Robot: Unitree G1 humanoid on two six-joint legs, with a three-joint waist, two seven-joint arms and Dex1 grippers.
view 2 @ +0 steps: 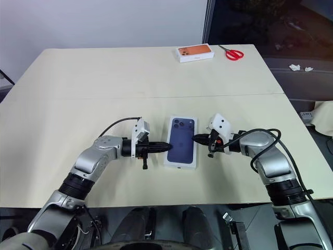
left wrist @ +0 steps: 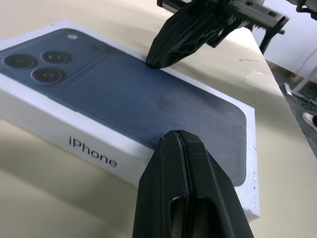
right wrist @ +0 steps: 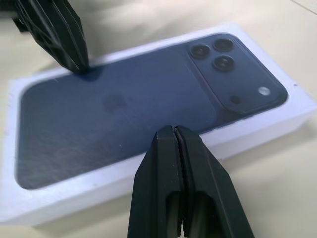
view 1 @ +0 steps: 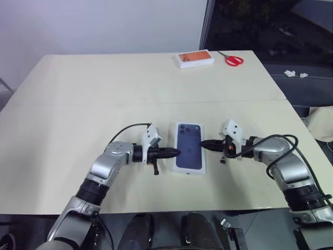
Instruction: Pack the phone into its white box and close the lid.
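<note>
Black fingers pressed flat together are what we find at both of our grippers, and neither has hold of anything. Our left gripper (view 1: 174,153) points level to the right, its tip at the left long edge of the lid (view 1: 189,147). In the left wrist view its two fingers (left wrist: 185,188) meet along a thin seam with no gap between them, the tip just over the near rim of the lid. Our right gripper (view 1: 204,144) points to the left from the other side. In the right wrist view its fingers (right wrist: 181,183) also lie together, with only a hairline between them, and the tip sits over the lid's near white border. Whether either tip touches the cardboard we cannot tell.

Between the two tips lies the closed white box (left wrist: 59,131), its side wall printed with "iPhone". The lid sits squarely on it, showing a dark blue phone picture with three camera lenses in one corner. The phone itself is hidden, so we cannot say from here whether it lies inside.

The box rests on the near half of a pale cream table (view 1: 78,104), just our side of the seam that runs across the tabletop. Well apart, at the far edge, stands a white box with an orange picture on top (view 1: 195,59), and just to its right lie red-handled scissors (view 1: 232,60).
</note>
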